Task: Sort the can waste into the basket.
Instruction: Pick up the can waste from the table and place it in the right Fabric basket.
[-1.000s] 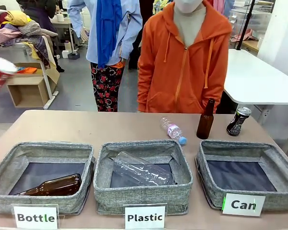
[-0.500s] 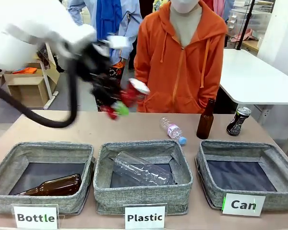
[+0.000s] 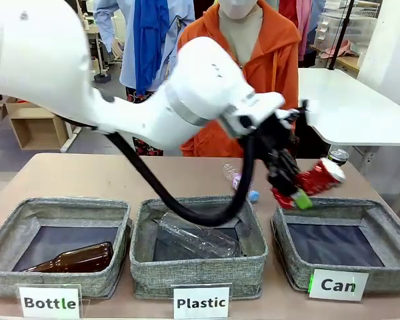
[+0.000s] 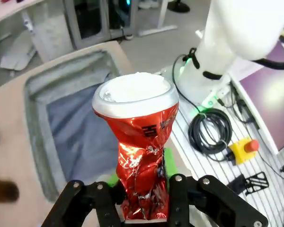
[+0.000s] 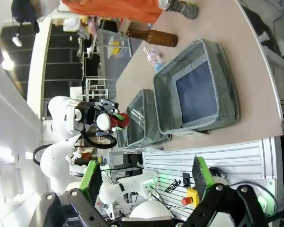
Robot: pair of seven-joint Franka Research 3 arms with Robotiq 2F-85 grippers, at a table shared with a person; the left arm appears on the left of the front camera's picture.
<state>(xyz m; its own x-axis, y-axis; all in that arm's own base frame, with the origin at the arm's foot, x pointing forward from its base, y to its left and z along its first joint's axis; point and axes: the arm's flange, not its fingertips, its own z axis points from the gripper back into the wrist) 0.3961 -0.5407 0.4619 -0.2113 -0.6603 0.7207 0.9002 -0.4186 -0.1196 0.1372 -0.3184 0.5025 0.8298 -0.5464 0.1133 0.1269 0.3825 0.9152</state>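
left claw point(image 3: 295, 192): clamped tight on the crumpled lower end of the crushed shiny red metal can point(image 3: 318, 177), green pads pressed against its sides.
red can: held in the air and tilted, with its pale top end pointing away from the claw, up and toward the right.
grey woven-fabric basket signed "can" point(image 3: 392, 225): sat on the tan table point(image 3: 87, 175) with its far left corner under the red can; the two were apart.
right claw point(image 5: 146, 179): fingers spread wide, with nothing between them.
front view: the black printed metal can point(image 3: 338, 157) stood on the table just behind the red can, outside the basket.
left wrist view: the red can rose straight up from between the fingers, and the basket's dark lining lay beyond it, to its left in that picture.
right wrist view: showed the left claw and red can from the side, high above the table, and a brown glass bottle point(image 5: 154, 37) near the black can.
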